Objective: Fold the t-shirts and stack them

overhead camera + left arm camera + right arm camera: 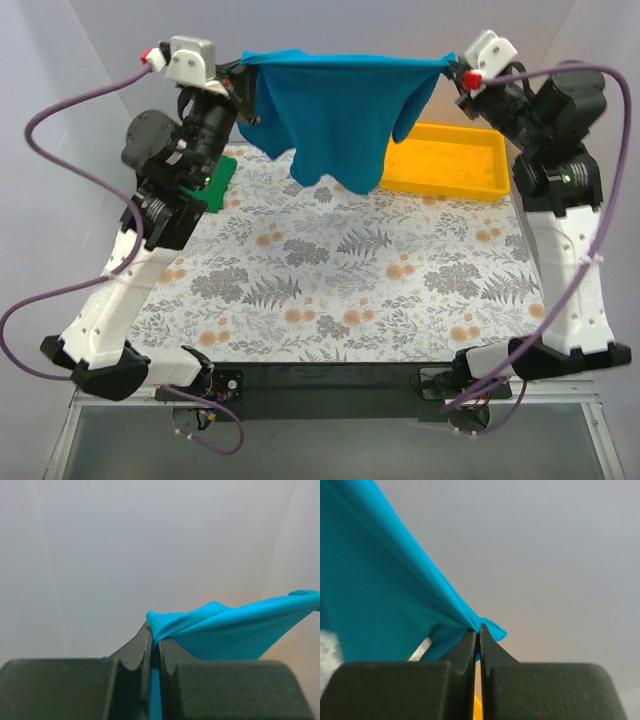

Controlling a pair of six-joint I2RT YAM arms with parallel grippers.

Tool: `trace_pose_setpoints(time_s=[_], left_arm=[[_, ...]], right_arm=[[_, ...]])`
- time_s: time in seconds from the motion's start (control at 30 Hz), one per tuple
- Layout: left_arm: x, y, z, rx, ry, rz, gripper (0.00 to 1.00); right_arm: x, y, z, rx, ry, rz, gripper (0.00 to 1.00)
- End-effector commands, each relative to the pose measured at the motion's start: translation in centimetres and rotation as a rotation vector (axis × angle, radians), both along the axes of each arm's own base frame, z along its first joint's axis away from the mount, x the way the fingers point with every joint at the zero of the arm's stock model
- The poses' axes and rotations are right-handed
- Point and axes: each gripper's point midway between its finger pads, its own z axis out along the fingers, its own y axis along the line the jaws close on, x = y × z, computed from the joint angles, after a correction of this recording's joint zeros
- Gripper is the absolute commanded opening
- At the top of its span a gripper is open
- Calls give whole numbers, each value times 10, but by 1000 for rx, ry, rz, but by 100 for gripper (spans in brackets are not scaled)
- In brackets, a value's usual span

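Nearest me the floral tabletop (330, 290) lies bare through the middle of the frame. At the left, tucked under the left arm's elbow, the green shirt (218, 185) sits in a flat square and looks already folded. Further back at the upper right sits the yellow tray (450, 160). The part of its floor that shows is only plastic, and its left corner is hidden behind hanging cloth. Along the top of the frame the blue shirt (335, 110) is strung in the air between the arms. The left end effector (243, 75) is pressed together on one bunched corner and the right end effector (452, 68) is pinching the other. Each grips only a small nub of fabric, so I'd judge a tug that pulls the arms apart could slide a corner free and drop that side. The body hangs lopsided with a sleeve dangling near the tray. Lowered carelessly, it could land rumpled or drape over the tray's rim. The left arm's swing might also drag the green shirt.
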Motion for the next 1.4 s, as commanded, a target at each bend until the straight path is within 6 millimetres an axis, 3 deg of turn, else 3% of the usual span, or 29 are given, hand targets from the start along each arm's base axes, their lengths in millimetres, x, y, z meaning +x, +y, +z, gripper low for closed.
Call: trace_pose_setpoints(time_s=[0.0,0.03,0.07,0.1,0.13,0.17,0.2,0.23,0.27,0.33,0.37,0.4,0.43,0.47,0.5,0.57,0.63,0.67,0.7,0.77,0.83,0.87,0.93,0.97,1.03,1.07,1.13,1.23,1.37], left_arm=[[-53,20,13,-47,-45,-93,0],[-81,28,14,-46,-70,-145,0],[-84,22,-9,-16,-26,-183,0],[-89,21,-36,11,42,-209,0],[-95,17,-83,31,135,-250,0],[-102,15,-118,56,222,-279,0],[-106,14,-146,66,286,-296,0],[-118,10,-197,54,408,-348,0],[-129,1,-223,63,479,-417,0],[-148,-6,-298,82,707,-484,0],[-168,-11,-324,64,842,-554,0],[-178,-14,-342,61,927,-582,0],[-186,-17,-344,49,977,-610,4],[-204,-20,-361,75,1105,-664,13],[-211,-20,-362,71,1147,-679,26],[-216,-16,-351,45,1163,-666,56],[-215,-10,-327,17,1079,-651,68],[-212,-7,-309,-5,1025,-640,79],[-206,-2,-303,-22,992,-595,82],[-198,1,-297,-39,963,-557,86],[-184,1,-312,-46,1004,-487,86],[-178,1,-319,-53,1021,-462,86],[-164,2,-345,-89,1091,-375,85],[-157,-2,-347,-114,1080,-372,85],[-150,-6,-373,-156,1134,-340,85],[-143,-9,-375,-186,1120,-331,84],[-138,-9,-396,-212,1150,-297,84],[-129,-5,-408,-283,1148,-240,84],[-129,3,-426,-328,1158,-182,84]], right_arm=[[-81,-5,26,-55,-157,73,1],[-80,0,-6,-117,-101,105,1],[-87,4,-24,-156,-66,141,1],[-111,9,-50,-196,0,215,1],[-106,13,-103,-258,91,257,1],[-131,17,-120,-284,97,323,1],[-139,19,-154,-318,154,367,1],[-152,19,-193,-376,217,417,1],[-162,19,-258,-402,355,479,1],[-195,15,-309,-464,402,550,1],[-212,11,-353,-479,482,575,9],[-219,5,-372,-513,518,568,21],[-230,-1,-389,-558,547,584,34],[-236,-5,-398,-580,572,583,48],[-237,-12,-399,-611,573,558,67],[-237,-16,-394,-625,571,529,71],[-230,-18,-381,-625,549,496,72],[-220,-16,-376,-606,536,479,73],[-216,-13,-374,-553,567,458,73],[-202,-7,-380,-487,637,441,73],[-181,0,-381,-377,713,391,73],[-171,2,-392,-344,791,379,73],[-150,8,-394,-242,887,317,73],[-138,9,-408,-214,974,289,68],[-108,-1,-418,-140,1048,114,63],[-93,-8,-430,-128,1095,30,61],[-63,-38,-441,-76,1107,-214,60],[-42,-62,-464,-35,1167,-394,59],[-19,-71,-494,-3,1212,-488,58]])
